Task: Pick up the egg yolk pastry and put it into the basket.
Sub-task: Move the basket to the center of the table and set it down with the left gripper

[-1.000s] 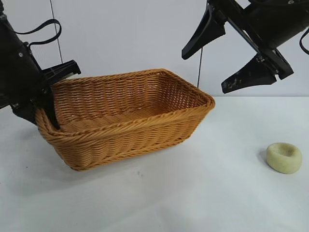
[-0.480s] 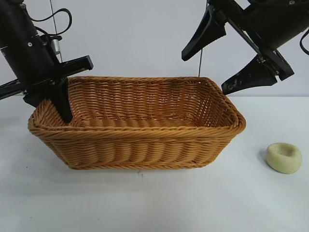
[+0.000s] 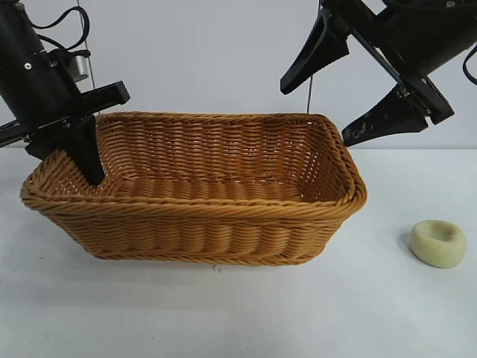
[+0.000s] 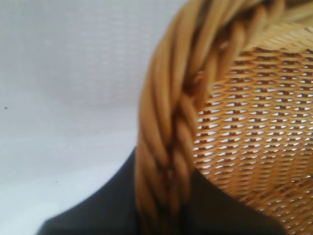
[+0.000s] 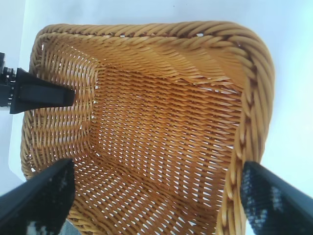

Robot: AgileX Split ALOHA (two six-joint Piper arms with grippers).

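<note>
Egg yolk pastry [image 3: 439, 243] lay alone on the white worktop [image 3: 238, 313], toward the right of the exterior view, well apart from the basket [image 3: 201, 224] and touched by nothing. It was a small pale yellow-cream puck with a dimple in its top.

That basket, orange-brown wicker with sloping sides and a braided rim, sat left of centre with its long side facing the camera. Nothing could be seen inside it.

At its left end the left tool [image 3: 88, 160] pinched the rim: one dark finger reached down inside the wall while the rest of the tool stood outside it. The left wrist view confirmed this, with the braided rim [image 4: 168, 147] running between the dark fingers [image 4: 98, 210] pressed close on either side, and the woven interior visible beyond. From the right wrist view the same tool [image 5: 44, 95] showed as a dark wedge lying against the far end wall of the basket [image 5: 161, 137].

Above the basket's right end, the right tool [image 3: 350, 82] hung in the air, its two fingers spread wide and holding nothing. Both its fingertips [image 5: 274, 200] framed the basket below, without touching it. The pastry sat lower and to the right of this tool.
</note>
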